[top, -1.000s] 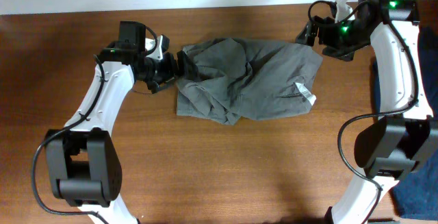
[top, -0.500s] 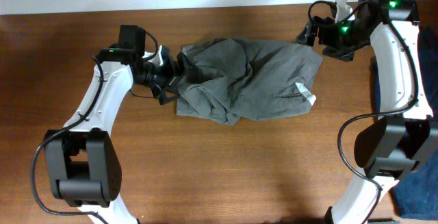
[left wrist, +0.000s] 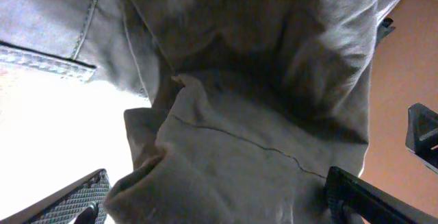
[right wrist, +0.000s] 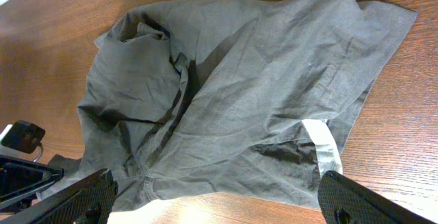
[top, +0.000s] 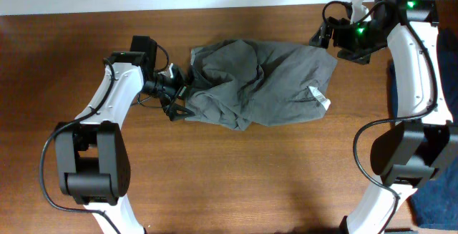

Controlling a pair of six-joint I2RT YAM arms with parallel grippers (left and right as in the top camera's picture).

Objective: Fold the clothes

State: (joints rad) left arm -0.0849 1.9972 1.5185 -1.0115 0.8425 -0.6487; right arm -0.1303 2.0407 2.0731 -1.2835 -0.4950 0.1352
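Observation:
The grey garment (top: 265,84) lies crumpled on the wooden table, with a white label (top: 320,98) at its right side. My left gripper (top: 179,101) is open at the garment's left edge. In the left wrist view its two fingers (left wrist: 222,200) straddle a thick fold of the grey cloth (left wrist: 260,114). My right gripper (top: 322,35) is open and empty, held above the garment's far right corner. The right wrist view shows the whole garment (right wrist: 239,94) and its label (right wrist: 325,145) below the wide-open fingers (right wrist: 219,200).
A dark blue cloth (top: 436,205) lies at the front right corner by the right arm's base. A white crumpled thing (top: 358,5) sits at the back right. The table's far edge (top: 215,10) runs just behind the garment.
My left gripper has moved toward the front along the garment's left edge and turned. The cloth's left edge has shifted slightly. The right arm has not moved.

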